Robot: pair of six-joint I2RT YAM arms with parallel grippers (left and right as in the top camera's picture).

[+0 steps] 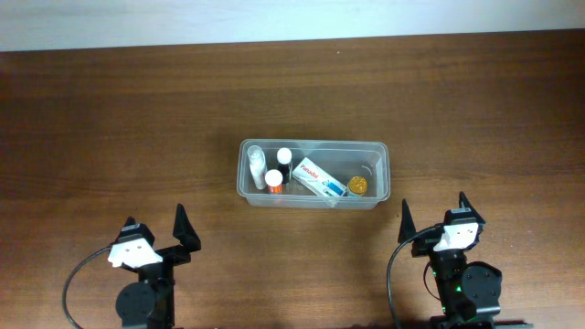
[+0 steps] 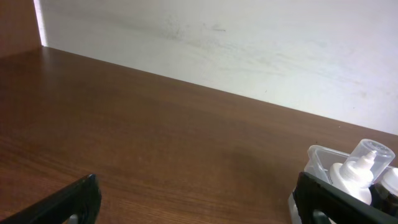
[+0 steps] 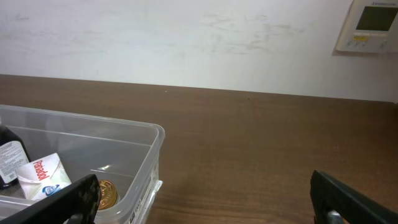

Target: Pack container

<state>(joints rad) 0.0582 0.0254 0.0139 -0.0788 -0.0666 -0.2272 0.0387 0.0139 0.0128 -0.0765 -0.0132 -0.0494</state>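
Both hands sit at the near edge, well apart from the rest: the left hand has its fingers spread wide and empty, and the right hand is spread likewise. Beyond them the brown wooden surface runs far to a pale wall. At its middle stands the clear container, holding a white box, white-capped bottles at its left end and a small gold disc at its right

Overhead looks straight down; both low wrist views face the wall, each catching the container.
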